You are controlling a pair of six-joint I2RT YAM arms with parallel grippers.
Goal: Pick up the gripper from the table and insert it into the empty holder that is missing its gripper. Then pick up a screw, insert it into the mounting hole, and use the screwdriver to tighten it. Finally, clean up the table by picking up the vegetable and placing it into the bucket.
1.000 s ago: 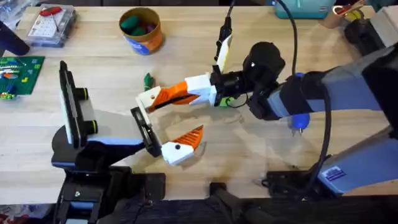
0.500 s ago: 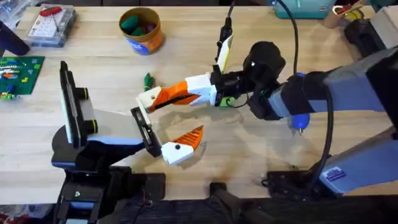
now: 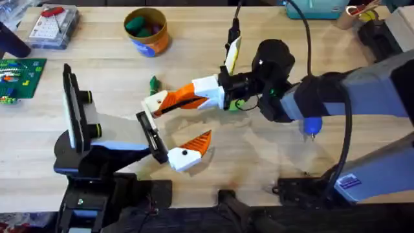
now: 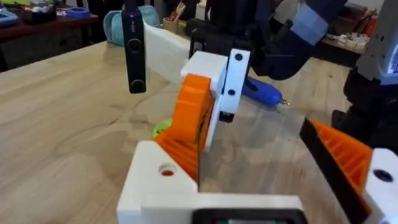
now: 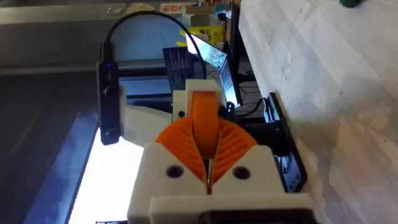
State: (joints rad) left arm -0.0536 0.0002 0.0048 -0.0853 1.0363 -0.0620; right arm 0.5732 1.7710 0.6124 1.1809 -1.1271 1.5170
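The right arm's white-and-orange gripper (image 3: 187, 98) is closed on the small orange tapered plastic finger (image 5: 205, 127), pinched between its ribbed pads near the table's middle. The finger's long axis runs along the 9-to-3 line, tip toward 9 o'clock, meeting the cream-white angular holder block (image 3: 155, 101) on the black bracket. The left gripper is wide open. The small dark-green toy vegetable (image 3: 154, 83) lies at 11 o'clock from the holder, on open wood. The round yellow-rimmed bucket (image 3: 146, 30) stands near the far edge. The blue pen-shaped screwdriver (image 3: 311, 126) lies at 3 o'clock.
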